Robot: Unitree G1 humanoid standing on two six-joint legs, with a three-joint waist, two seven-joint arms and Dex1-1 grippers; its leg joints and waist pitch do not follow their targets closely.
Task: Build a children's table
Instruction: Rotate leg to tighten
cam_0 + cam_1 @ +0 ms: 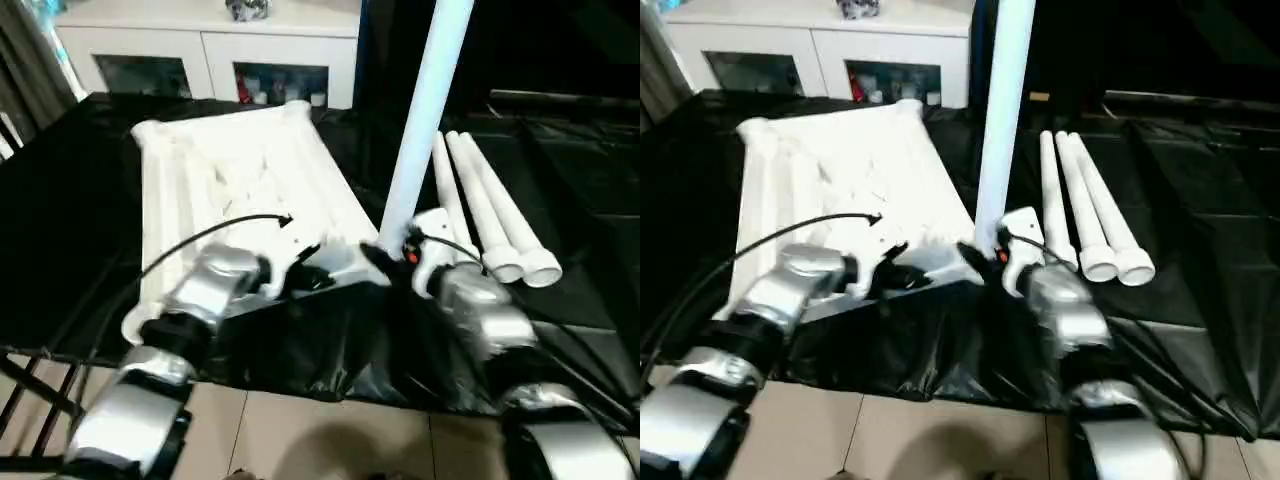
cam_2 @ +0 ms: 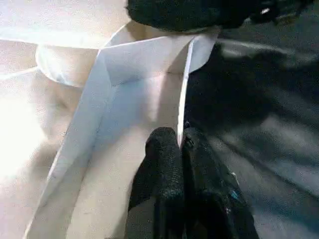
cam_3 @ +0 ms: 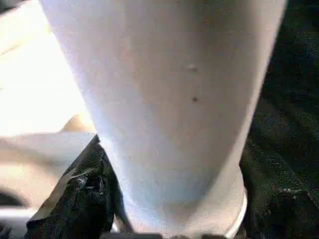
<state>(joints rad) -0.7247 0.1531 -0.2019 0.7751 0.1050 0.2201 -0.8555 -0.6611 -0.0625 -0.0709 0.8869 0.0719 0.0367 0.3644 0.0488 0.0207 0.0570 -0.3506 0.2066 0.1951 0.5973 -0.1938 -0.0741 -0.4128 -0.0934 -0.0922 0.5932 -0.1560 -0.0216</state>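
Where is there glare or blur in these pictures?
Left wrist view: the white ribbed plastic tabletop washes out to pale glare. Right wrist view: the upright white tubular leg sits very close and soft. Left eye view: three white tubular legs look slightly smeared on the black sheet.

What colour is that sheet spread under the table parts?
Black, and glossy: the sheet shows best in the right eye view.

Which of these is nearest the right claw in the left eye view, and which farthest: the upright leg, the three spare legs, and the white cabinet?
1. The upright leg, in the right claw at the tabletop's near right corner.
2. The three spare legs, lying on the black sheet to its right.
3. The white cabinet, behind the tabletop.
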